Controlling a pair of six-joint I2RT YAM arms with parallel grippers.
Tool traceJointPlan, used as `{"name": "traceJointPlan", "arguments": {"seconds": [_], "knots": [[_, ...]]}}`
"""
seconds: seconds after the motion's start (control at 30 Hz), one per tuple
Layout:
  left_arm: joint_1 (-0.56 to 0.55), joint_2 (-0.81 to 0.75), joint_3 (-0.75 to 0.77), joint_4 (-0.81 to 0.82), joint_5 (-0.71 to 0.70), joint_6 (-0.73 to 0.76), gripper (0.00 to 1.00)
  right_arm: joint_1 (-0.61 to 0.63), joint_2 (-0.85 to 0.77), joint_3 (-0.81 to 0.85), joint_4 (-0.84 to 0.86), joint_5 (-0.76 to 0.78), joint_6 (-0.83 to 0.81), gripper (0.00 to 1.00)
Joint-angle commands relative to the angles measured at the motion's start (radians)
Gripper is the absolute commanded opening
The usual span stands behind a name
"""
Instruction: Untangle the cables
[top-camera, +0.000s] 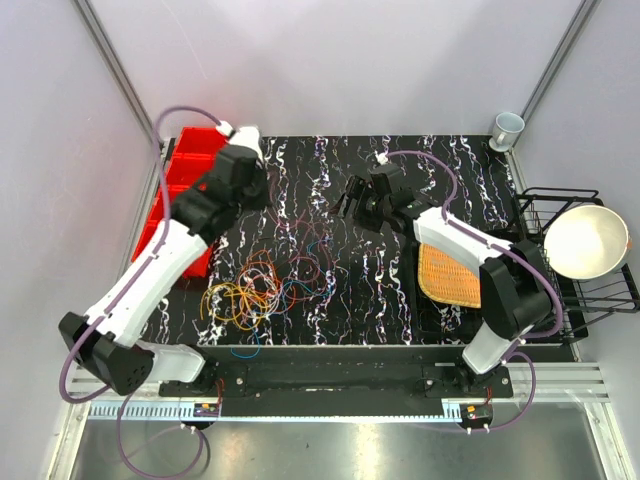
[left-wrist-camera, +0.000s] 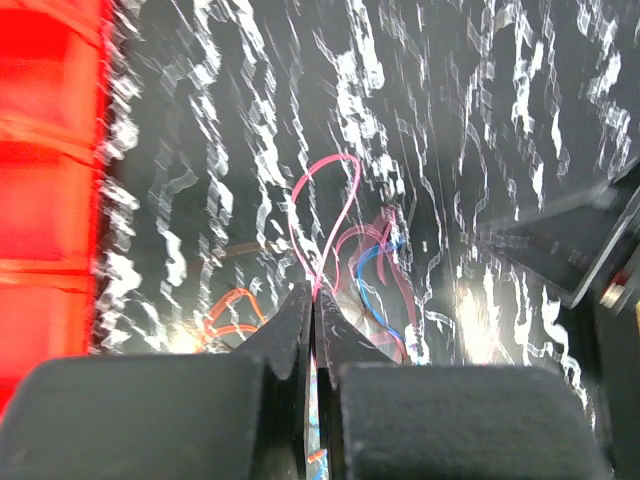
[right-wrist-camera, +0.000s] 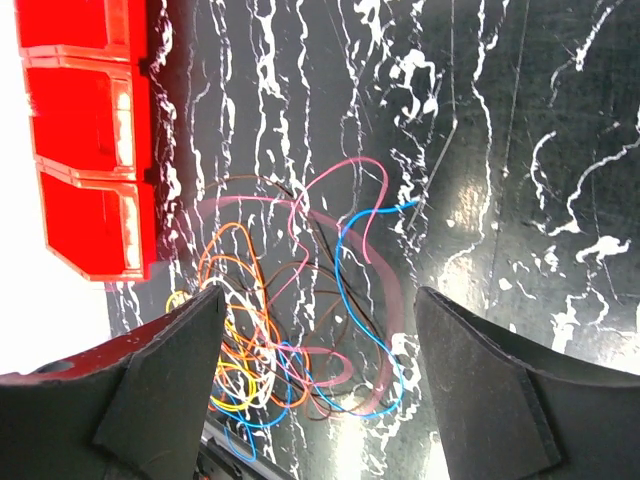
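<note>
The cables (top-camera: 255, 292) lie in a loose tangle of orange, yellow, blue, brown and pink loops on the black marbled table, near the front left. My left gripper (top-camera: 264, 200) hovers behind the pile. In the left wrist view it (left-wrist-camera: 313, 292) is shut on a pink cable (left-wrist-camera: 322, 164) whose loop rises from the fingertips. My right gripper (top-camera: 352, 206) is open and empty, right of the pile. In the right wrist view its jaws (right-wrist-camera: 318, 293) stand wide apart above the tangle (right-wrist-camera: 265, 340), with a blue cable (right-wrist-camera: 340, 262) and pink loops between them.
Red bins (top-camera: 185, 185) stand along the table's left edge, also in the right wrist view (right-wrist-camera: 90, 120). An orange woven mat (top-camera: 448, 276) lies at the right. A black wire rack holds a white bowl (top-camera: 585, 240) at the far right. A cup (top-camera: 507, 128) stands at the back right.
</note>
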Motion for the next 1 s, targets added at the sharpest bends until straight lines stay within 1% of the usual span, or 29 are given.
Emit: {"name": "traceJointPlan", "arguments": {"seconds": [0.0, 0.03, 0.07, 0.13, 0.17, 0.2, 0.27, 0.33, 0.43, 0.5, 0.57, 0.6, 0.67, 0.83, 0.97], "knots": [[0.043, -0.042, 0.21, -0.14, -0.095, 0.068, 0.0, 0.001, -0.034, -0.026, 0.023, 0.006, -0.027, 0.82], [0.051, -0.04, 0.248, -0.158, -0.113, 0.087, 0.0, 0.0, -0.033, -0.026, 0.029, -0.001, -0.027, 0.82], [0.06, -0.037, 0.328, -0.195, -0.129, 0.093, 0.0, 0.0, -0.03, -0.028, 0.034, -0.029, -0.027, 0.82], [0.082, -0.029, 0.405, -0.223, -0.164, 0.113, 0.0, 0.001, -0.022, -0.037, 0.077, -0.081, -0.032, 0.82], [0.088, -0.026, 0.458, -0.24, -0.17, 0.117, 0.0, 0.001, -0.017, -0.04, 0.096, -0.151, -0.033, 0.81], [0.097, -0.026, 0.479, -0.246, -0.176, 0.122, 0.0, 0.003, -0.014, -0.046, 0.144, -0.19, -0.032, 0.81], [0.1, -0.029, 0.481, -0.25, -0.167, 0.116, 0.0, 0.009, 0.004, -0.049, 0.187, -0.288, -0.033, 0.8], [0.1, -0.035, 0.45, -0.243, -0.152, 0.101, 0.0, 0.021, 0.022, -0.038, 0.207, -0.313, -0.054, 0.8], [0.1, -0.057, 0.35, -0.183, -0.132, 0.095, 0.0, 0.058, 0.035, -0.012, 0.138, -0.321, -0.087, 0.79], [0.1, -0.074, 0.269, -0.155, -0.127, 0.093, 0.0, 0.101, 0.024, -0.011, 0.085, -0.279, -0.11, 0.79], [0.103, -0.086, 0.193, -0.111, -0.121, 0.094, 0.0, 0.136, 0.003, -0.018, 0.069, -0.233, -0.119, 0.78], [0.102, -0.092, 0.171, -0.094, -0.115, 0.096, 0.0, 0.172, -0.005, -0.026, 0.057, -0.221, -0.127, 0.77], [0.103, -0.095, 0.119, -0.066, -0.111, 0.096, 0.0, 0.203, -0.007, -0.031, 0.042, -0.181, -0.13, 0.77], [0.111, -0.098, 0.034, -0.016, -0.089, 0.102, 0.0, 0.253, 0.027, -0.028, -0.001, -0.115, -0.157, 0.78], [0.114, -0.109, 0.017, -0.008, -0.074, 0.105, 0.0, 0.259, 0.073, 0.038, -0.041, -0.115, -0.231, 0.78]]}}
